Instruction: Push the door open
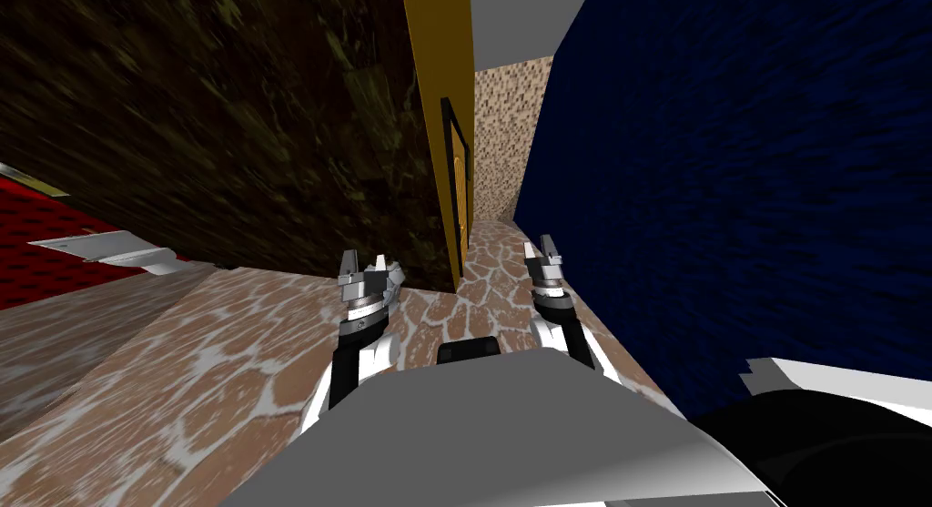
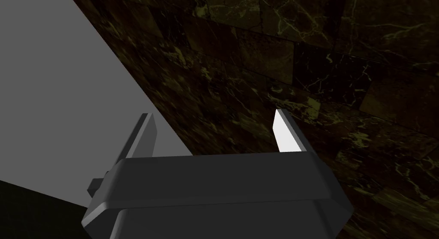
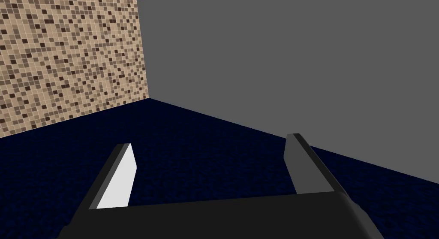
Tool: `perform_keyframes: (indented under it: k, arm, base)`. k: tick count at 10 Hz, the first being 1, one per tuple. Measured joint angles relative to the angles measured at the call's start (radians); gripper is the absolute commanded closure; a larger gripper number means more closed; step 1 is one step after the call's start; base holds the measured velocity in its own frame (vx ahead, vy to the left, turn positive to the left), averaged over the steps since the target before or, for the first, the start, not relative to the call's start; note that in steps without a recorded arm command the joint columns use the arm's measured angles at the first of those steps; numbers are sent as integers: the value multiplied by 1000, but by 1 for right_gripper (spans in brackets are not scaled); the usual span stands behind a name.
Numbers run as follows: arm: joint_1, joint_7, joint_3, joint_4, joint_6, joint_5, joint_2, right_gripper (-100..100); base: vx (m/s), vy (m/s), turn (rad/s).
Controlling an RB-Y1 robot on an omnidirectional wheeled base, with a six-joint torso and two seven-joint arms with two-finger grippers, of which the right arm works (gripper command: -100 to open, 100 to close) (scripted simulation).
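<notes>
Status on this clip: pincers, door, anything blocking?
Left pincer open, empty, facing dark marbled wall. Right pincer open, empty, beside blue wall. Yellow door ahead between them, untouched. Nothing visible in the way.
</notes>
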Motion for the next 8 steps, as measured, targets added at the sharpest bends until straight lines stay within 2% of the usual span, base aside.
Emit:
perform_keyframes:
  k: [2,4,8]
  arm:
    - [-15,16,-3,27,0,26,-10,-100]
    - [-38,35,-10,74,-10,53,-19,-100]
    - [-85,82,-17,149,-5,125,-35,-100]
  base:
    - [148,-86,170]
    - [171,-115,144]
    - [161,-119,160]
